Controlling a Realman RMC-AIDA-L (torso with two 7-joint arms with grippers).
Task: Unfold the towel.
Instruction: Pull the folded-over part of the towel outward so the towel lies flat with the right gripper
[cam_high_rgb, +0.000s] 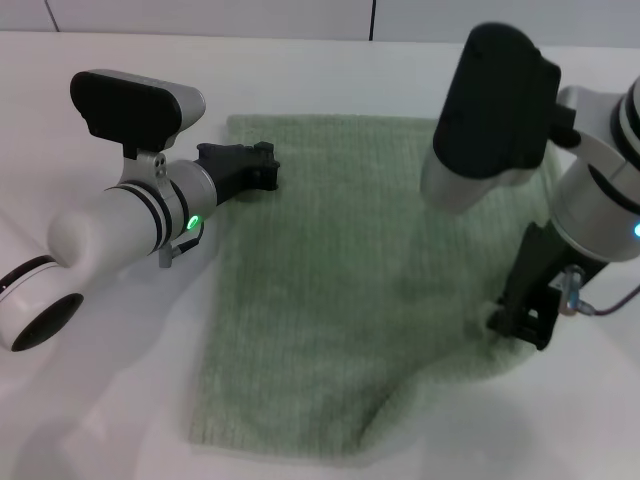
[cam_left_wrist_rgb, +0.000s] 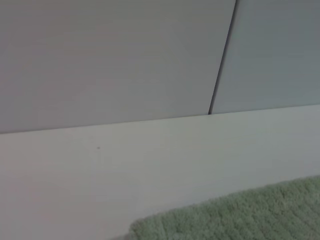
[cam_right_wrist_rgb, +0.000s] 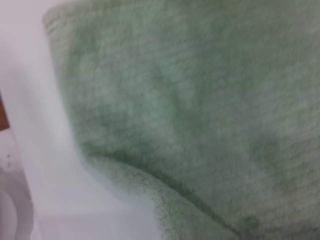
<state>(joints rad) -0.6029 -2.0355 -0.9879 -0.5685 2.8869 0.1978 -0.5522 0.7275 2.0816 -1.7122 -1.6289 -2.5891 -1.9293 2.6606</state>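
I see the towel (cam_high_rgb: 350, 290) spread over the white table (cam_high_rgb: 90, 400), filling the centre of the head view from the upper middle down to the lower edge, mostly flat but with a doubled, rumpled fold along its lower right side. My right gripper (cam_high_rgb: 520, 318) sits at the right of the frame, its dark fingers pointing down onto that raised fold; I judge it is there because that is the layer left to pull out. It touches or nearly touches the cloth, but I cannot tell whether the fingers are closed on the fold or merely resting against it. My left gripper (cam_high_rgb: 262, 165) lies in the upper left of the frame, low over the towel's upper left corner area, probably to pin that side while the other is drawn away; its fingers look close together with nothing visibly between them, though I cannot be sure. The left wrist view shows only the towel's edge, bare table and the wall behind it.
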